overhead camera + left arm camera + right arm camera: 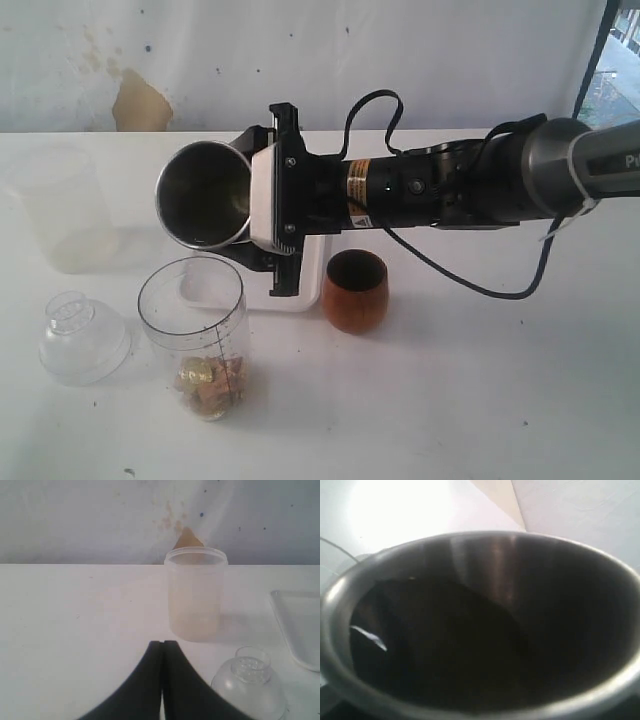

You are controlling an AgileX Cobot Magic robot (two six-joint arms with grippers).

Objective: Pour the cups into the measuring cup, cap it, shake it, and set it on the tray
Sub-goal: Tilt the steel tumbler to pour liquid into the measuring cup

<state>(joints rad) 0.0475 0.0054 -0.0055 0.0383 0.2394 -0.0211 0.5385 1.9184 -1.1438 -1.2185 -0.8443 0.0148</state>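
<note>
My right gripper [250,205] is shut on the steel tumbler [203,194], which lies tipped on its side in the air, its mouth toward the left and just above the measuring cup [196,335]. The measuring cup stands upright with golden-brown bits at its bottom. In the right wrist view the tumbler's dark inside [470,635] fills the frame and hides the jaws. The brown wooden cup [354,291] stands upright right of the tray [300,295], which the arm mostly covers. My left gripper [163,645] is shut and holds nothing, high over the table near the domed lid [250,682].
A frosted plastic cup [62,205] stands at the back left, seen also from the left wrist as the frosted cup [195,595]. The clear domed lid [80,335] lies left of the measuring cup. The right arm [480,185] spans the table's right half.
</note>
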